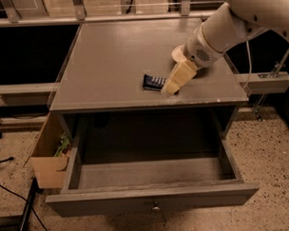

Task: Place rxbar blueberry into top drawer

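The rxbar blueberry [153, 82], a small dark navy bar with white lettering, lies flat on the grey cabinet top [114, 61] near its front edge. My gripper [170, 89] hangs from the white arm coming in from the upper right and sits right at the bar's right end, covering part of it. The cream bowl [177, 53] is mostly hidden behind my wrist. The top drawer [152, 200] is pulled wide open below, and its inside is bare. Its small round knob [156, 208] shows on the front panel.
A cardboard box [50, 156] with green items inside stands on the floor left of the drawer. Black cables [24, 212] run over the speckled floor at the lower left. A metal rail [84, 17] runs behind the cabinet top.
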You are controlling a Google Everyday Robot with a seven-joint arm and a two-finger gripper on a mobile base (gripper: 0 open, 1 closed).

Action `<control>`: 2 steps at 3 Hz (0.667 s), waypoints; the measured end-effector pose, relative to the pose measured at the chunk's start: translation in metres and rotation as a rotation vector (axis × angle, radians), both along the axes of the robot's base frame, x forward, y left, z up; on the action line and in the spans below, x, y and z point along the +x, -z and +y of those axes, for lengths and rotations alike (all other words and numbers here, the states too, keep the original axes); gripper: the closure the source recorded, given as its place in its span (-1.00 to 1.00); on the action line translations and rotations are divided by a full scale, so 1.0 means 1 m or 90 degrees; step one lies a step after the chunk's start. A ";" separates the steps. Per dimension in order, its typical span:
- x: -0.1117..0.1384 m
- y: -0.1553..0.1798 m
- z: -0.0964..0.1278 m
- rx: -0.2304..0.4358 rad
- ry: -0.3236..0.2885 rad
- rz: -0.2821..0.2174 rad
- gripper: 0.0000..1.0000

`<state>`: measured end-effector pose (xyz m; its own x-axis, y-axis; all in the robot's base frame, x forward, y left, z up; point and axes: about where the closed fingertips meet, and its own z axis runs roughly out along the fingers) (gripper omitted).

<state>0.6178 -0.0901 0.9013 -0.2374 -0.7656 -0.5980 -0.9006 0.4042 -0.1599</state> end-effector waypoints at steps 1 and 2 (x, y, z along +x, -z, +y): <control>0.011 0.011 0.007 0.010 -0.011 0.010 -1.00; 0.030 0.024 0.018 0.030 -0.022 0.020 -1.00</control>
<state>0.6476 -0.0717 0.8774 -0.2306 -0.7452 -0.6257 -0.9185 0.3790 -0.1130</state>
